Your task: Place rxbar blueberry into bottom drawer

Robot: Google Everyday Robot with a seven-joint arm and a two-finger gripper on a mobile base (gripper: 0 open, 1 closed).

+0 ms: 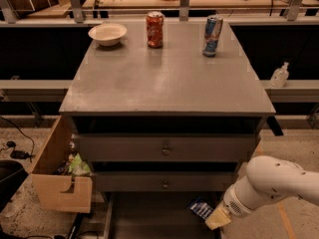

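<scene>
The rxbar blueberry (pixel 201 208), a small dark blue wrapper with white print, sits at the tip of my gripper (pixel 213 216), over the right side of the open bottom drawer (pixel 149 217). The drawer is pulled out below the two knobbed drawers and shows a dark interior. My white arm (pixel 271 183) comes in from the lower right. The gripper's tan fingertip (pixel 218 218) shows just right of the bar; the rest of the fingers is hidden behind the wrist.
On the grey cabinet top (pixel 164 78) stand a white bowl (pixel 107 34), a red can (pixel 155 29) and a blue-silver can (pixel 212 35). A tan cardboard box (pixel 60 173) with green litter stands left of the drawers. A small bottle (pixel 279 75) sits on the right ledge.
</scene>
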